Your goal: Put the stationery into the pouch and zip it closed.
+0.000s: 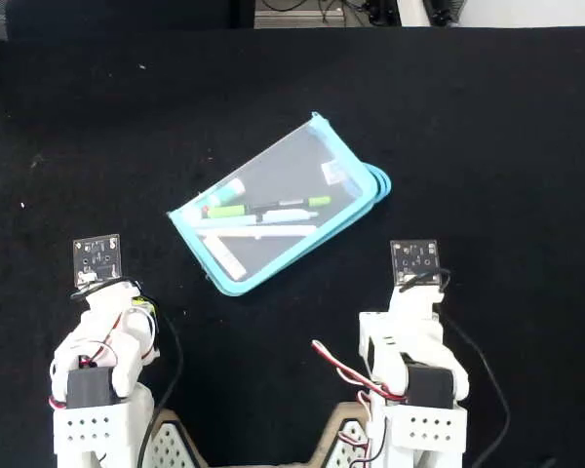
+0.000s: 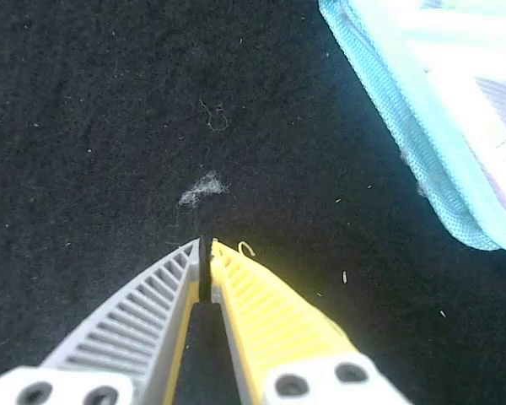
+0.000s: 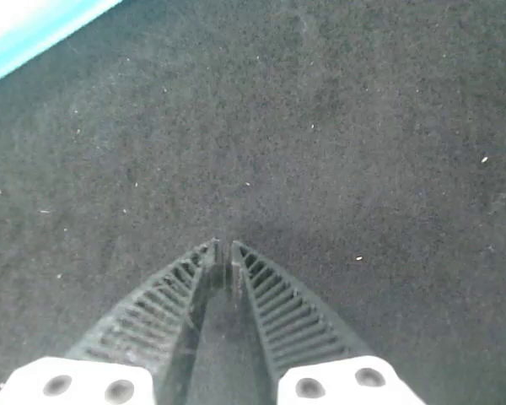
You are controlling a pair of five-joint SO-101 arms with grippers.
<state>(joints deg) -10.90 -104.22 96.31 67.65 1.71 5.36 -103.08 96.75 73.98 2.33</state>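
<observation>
Stationery, a green-capped marker (image 1: pixel 273 207) among several pens and flat white pieces, lies inside the turquoise fabric pouch with a clear window (image 1: pixel 374 183). The pouch rests aslant near the middle of the black cloth-covered bench (image 1: pixel 487 117). At its far right corner the turquoise edges look layered, as if the zip there is not fully drawn, though I cannot tell for certain.

Both arms sit folded at the near edge, well apart from the pouch. The left end effector (image 2: pixel 204 253), one finger grey and one yellow, has its tips pressed together on nothing and hangs over bare cloth near a tuft of pale lint (image 2: pixel 202 187). The right end effector (image 3: pixel 223 251) is likewise pressed together and empty.

If the zip is the remaining step, the likely trouble is the pouch sliding or turning on the cloth when one arm pulls the slider, since nothing pins it. A pen end near the opening could also catch in the teeth and stall the slider. The slider itself is too small to make out, so a pinch could close on fabric instead.
</observation>
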